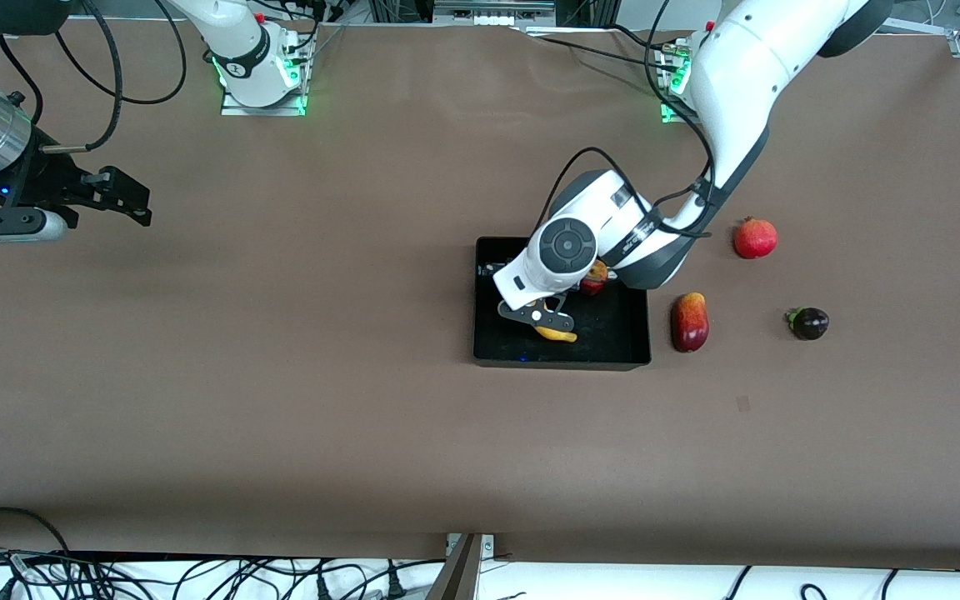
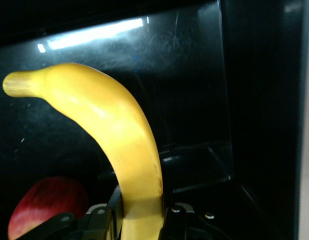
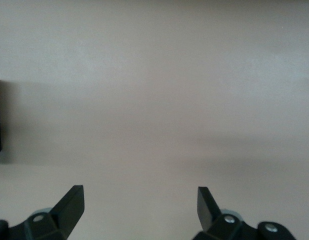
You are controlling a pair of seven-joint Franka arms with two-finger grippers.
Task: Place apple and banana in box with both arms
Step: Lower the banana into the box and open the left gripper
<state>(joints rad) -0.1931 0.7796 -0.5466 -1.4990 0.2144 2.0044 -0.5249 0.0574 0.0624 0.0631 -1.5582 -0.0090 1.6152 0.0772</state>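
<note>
Long curved yellow banana (image 1: pixel 556 333) clamped in left gripper (image 2: pixel 139 220) jaws, low inside shallow glossy black plastic box (image 1: pixel 562 360). Small red-yellow apple (image 1: pixel 594 277) in box, farther back. Risk: banana dropped onto apple, rolling. Right gripper (image 3: pixel 139 205) jaws wide, waiting over bare table (image 1: pixel 280 400).

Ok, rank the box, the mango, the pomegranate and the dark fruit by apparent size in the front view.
1. Box, by far the largest.
2. Mango.
3. Pomegranate, a little smaller than the mango.
4. Dark fruit, smallest.
</note>
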